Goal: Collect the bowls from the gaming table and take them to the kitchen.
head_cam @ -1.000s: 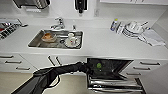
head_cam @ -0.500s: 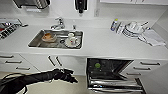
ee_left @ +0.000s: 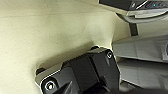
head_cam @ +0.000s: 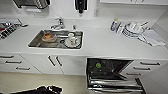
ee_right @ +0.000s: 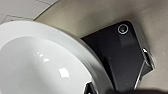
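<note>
White cabinets [head_cam: 42, 63], seemingly beige floor [head_cam: 37, 81]

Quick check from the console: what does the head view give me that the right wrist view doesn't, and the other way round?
Head view alone: the white countertop, the inset steel sink holding dishes, the chrome tap, the stacked white plates, the open dishwasher with a lime green bowl on its rack, and the left gripper low at the picture's edge.

Right wrist view alone: a large glossy white bowl, seen close up.

Shared: the pale beige floor.
</note>
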Motion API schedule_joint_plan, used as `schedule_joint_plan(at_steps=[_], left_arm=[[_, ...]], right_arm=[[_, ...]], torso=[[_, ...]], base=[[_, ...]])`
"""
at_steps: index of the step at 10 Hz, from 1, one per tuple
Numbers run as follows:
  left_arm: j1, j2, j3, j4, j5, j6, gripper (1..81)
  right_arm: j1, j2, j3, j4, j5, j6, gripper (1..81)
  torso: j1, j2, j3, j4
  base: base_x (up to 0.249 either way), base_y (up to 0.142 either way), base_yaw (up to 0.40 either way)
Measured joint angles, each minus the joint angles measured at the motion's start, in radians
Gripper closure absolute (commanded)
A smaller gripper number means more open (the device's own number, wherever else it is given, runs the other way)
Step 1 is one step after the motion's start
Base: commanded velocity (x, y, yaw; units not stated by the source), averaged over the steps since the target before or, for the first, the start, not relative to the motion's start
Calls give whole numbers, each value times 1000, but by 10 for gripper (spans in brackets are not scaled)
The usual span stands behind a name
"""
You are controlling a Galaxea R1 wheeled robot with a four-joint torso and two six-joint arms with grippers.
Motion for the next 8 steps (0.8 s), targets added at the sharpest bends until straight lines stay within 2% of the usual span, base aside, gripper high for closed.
schedule_joint_plan(at_steps=[1, 2, 4, 5, 8], left_arm=[[72, -10, 0, 20, -61, 1, 10], [192, -11, -25, 36, -127, 1, 10], [436, 7, -141, 60, -248, 2, 10], [528, 28, -224, 72, -329, 3, 10], [698, 100, -518, 110, -573, 3, 10]], right_arm=[[50, -35, 36, 1, 5, 15, 811], [94, -71, 67, 2, 4, 27, 811], [176, -105, 133, 3, -1, 67, 811], [216, -110, 155, 3, -5, 97, 811], [331, -120, 162, 6, -22, 172, 811]], torso=[[0, 0, 0, 0], [0, 0, 0, 0], [0, 0, 0, 0], [0, 0, 0, 0], [0, 0, 0, 0]], base=[[0, 0, 0], [0, 0, 0], [0, 0, 0], [0, 0, 0], [0, 0, 0]])
